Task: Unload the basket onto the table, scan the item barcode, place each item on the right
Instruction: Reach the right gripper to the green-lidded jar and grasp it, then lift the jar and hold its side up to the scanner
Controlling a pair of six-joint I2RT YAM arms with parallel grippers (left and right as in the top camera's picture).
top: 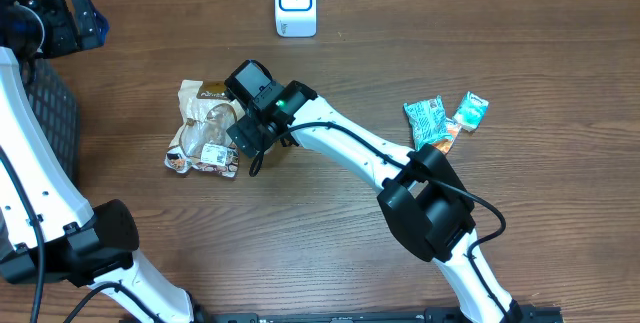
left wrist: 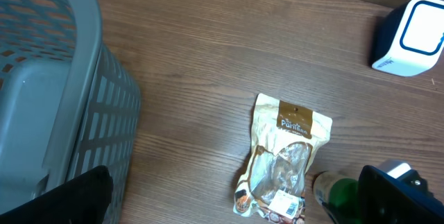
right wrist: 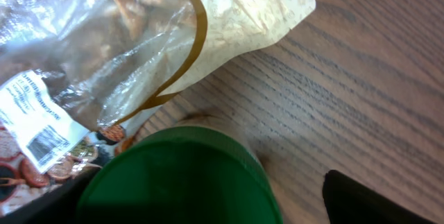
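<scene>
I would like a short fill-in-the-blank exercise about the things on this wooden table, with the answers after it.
1. The round cap between the fingers of the right gripper is ____ in colour.
2. The grey slotted plastic basket stands at the ____ side of the wooden table.
3. Beside the right arm lie ____ teal snack packets.
4. The barcode label on the beige snack bag with a clear window is ____.
Missing words: green; left; two; white.

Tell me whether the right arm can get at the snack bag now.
Likely yes: the right claw hovers open at the edge of the bag; only a green-topped item sits beneath it.
</scene>
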